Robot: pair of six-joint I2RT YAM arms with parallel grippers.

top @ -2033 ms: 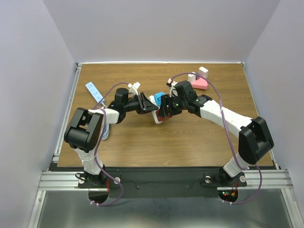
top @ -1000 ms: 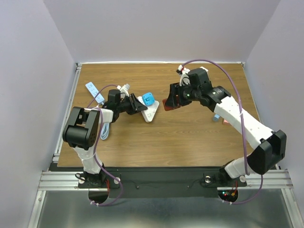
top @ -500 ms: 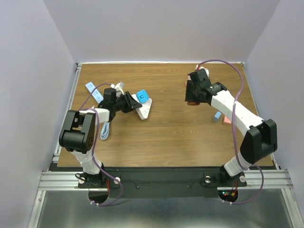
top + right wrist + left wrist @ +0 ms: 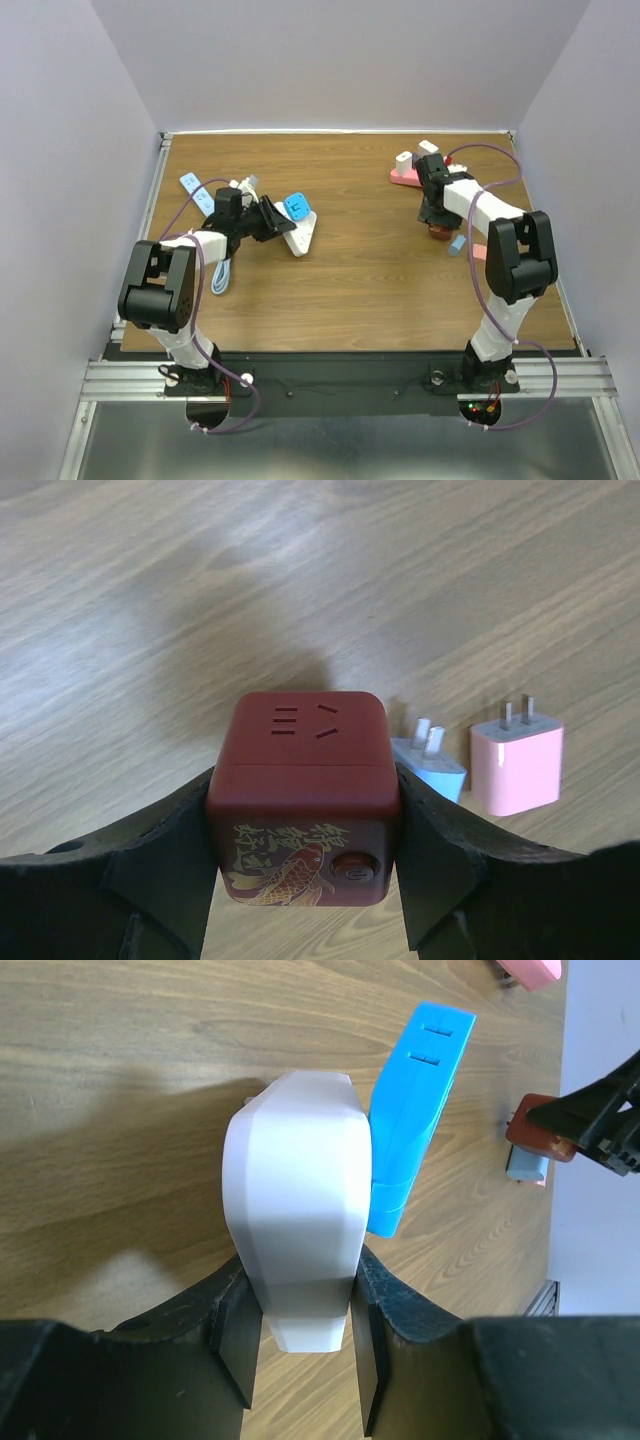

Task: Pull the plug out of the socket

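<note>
My left gripper is shut on a white socket block that is held above the table left of centre, and a blue plug is still seated in its side. In the left wrist view the white socket sits between my fingers with the blue plug on its right. My right gripper is shut on a dark red cube plug, low over the table at the right. The right wrist view shows the red cube with a gold fish print and a power button.
A small blue plug and a pink plug lie just beyond the red cube. A pink socket with white plugs lies at the back right. A white and blue power strip lies at the far left by the table's edge.
The red cube has come away from the white socket. My right arm carried it right and down toward the table. My left arm drew the white socket with the blue plug slightly left.
</note>
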